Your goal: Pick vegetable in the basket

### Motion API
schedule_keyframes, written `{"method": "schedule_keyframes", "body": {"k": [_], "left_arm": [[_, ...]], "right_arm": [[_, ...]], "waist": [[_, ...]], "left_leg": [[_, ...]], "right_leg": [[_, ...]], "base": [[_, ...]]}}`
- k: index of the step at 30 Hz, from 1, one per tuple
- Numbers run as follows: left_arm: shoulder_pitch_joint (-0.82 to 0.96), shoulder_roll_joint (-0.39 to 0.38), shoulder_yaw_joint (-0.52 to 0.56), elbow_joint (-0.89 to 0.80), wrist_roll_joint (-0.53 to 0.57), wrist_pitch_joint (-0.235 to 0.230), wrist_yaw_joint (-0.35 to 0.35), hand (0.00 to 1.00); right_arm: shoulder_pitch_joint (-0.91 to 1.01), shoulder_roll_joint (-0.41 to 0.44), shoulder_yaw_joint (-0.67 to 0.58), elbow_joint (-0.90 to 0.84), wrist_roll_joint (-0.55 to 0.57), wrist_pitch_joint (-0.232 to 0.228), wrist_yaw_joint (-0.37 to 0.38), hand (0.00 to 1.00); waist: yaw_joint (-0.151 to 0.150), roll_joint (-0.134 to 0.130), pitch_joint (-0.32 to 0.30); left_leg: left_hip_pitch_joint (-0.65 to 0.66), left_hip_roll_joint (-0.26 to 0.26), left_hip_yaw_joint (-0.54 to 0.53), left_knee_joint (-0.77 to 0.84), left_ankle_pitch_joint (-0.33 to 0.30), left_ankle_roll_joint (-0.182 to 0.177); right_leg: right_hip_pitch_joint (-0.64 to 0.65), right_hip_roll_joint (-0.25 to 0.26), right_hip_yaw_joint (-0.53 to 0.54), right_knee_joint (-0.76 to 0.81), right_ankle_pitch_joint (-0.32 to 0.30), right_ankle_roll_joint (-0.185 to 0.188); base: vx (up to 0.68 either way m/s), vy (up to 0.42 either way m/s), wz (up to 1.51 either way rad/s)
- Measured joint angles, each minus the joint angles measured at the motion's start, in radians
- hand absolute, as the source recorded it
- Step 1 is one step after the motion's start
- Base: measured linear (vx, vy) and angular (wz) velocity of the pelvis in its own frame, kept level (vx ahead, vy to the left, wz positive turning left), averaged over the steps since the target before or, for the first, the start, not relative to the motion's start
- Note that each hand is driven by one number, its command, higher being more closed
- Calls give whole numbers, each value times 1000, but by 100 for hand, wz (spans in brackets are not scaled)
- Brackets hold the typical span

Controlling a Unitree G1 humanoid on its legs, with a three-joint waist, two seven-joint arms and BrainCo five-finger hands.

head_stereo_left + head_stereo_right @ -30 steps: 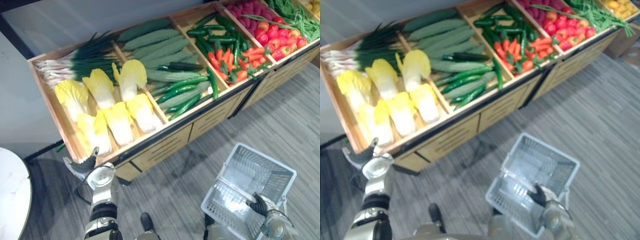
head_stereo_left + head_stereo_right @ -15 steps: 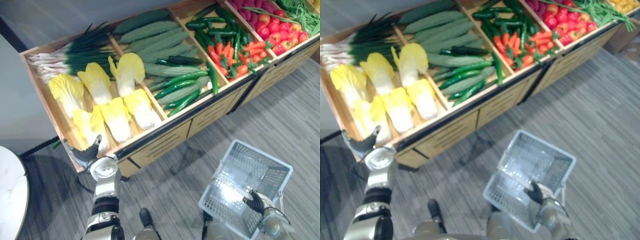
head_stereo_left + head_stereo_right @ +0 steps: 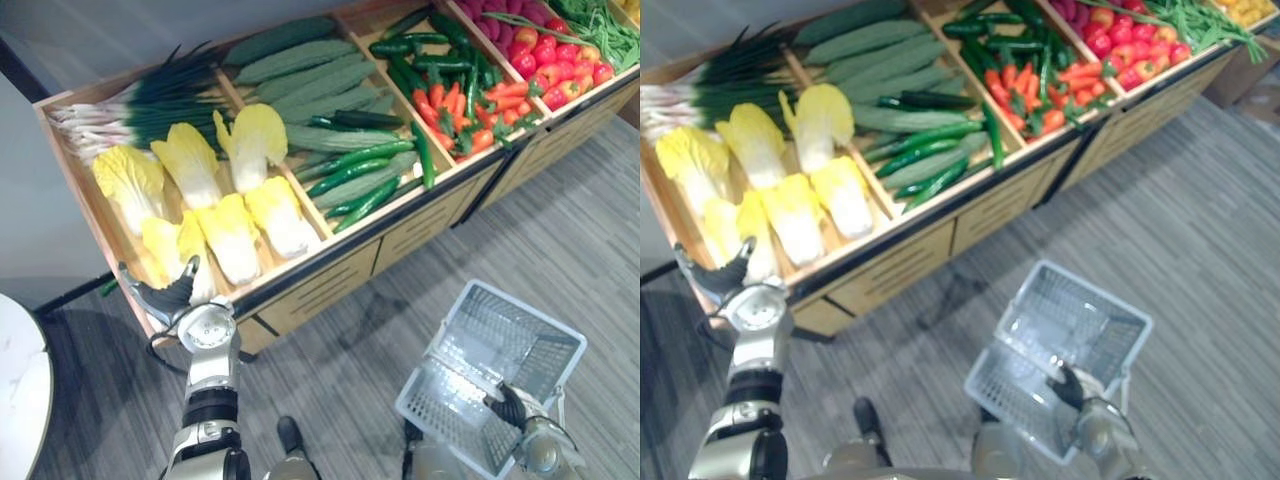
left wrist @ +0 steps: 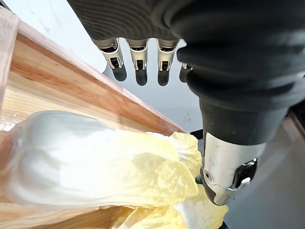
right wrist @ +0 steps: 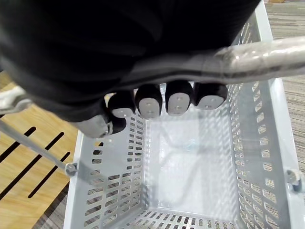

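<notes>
Wooden bins are running across the stand [image 3: 320, 288] from 9 o'clock up to 2 o'clock, and the robot is standing at its near left corner. Judging by how things lie, the job is only just starting. The white basket [image 3: 531, 313] is hanging down at 5 o'clock with nothing in it, and no vegetable is lifted yet.

The right hand [image 3: 510, 408] is clenching the basket's handle, its fingers curling right round the bar in its wrist view. The left hand [image 3: 167, 298] is hovering at 8 o'clock over the front edge of the cabbage bin. Its fingers are stretching out straight with the thumb apart, and it is grasping nothing.

I am taking the likely pick to be the nearest napa cabbage [image 4: 95, 162]. It is lying in the front row of the leftmost bin, just under and beyond that released hand. It is lying flat on the boards, not standing. Its long axis is running roughly from 11 o'clock to 5 o'clock. The yellow leafy end seems to be pointing back into the bin and the pale stalk end toward the front rail.

What is left, as I am reading it, is nearly everything. The left hand has to close around the cabbage, lift it over the rail, and carry it across to the basket at 5 o'clock. Long green cucumbers [image 3: 350, 170] are lying one bin over, toward 1 o'clock.
</notes>
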Motion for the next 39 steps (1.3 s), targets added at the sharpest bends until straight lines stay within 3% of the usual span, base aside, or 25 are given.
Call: {"method": "schedule_keyframes", "body": {"k": [28,34,39], "left_arm": [[-128,51,2,196,-25,14,4,0],[-160,109,5,247,-116,-13,13,0],[-181,132,6,299,-130,-33,14,0]], "right_arm": [[-57,0,42,6,39,-8,-16,100],[-76,0,51,9,41,-8,-21,100],[-80,0,65,12,43,-8,-29,100]], "waist": [[-19,-18,54],[-18,-30,61],[-18,-32,62]], "left_leg": [[-56,8,32,0,0,-2],[-78,8,48,0,2,-2],[-82,8,51,-4,3,-1]], "right_leg": [[-77,14,40,-11,24,-10],[-104,16,59,-27,49,-11],[-106,17,62,-37,56,-10]], "base": [[22,-3,-3],[4,-1,-8],[5,-1,-2]]}}
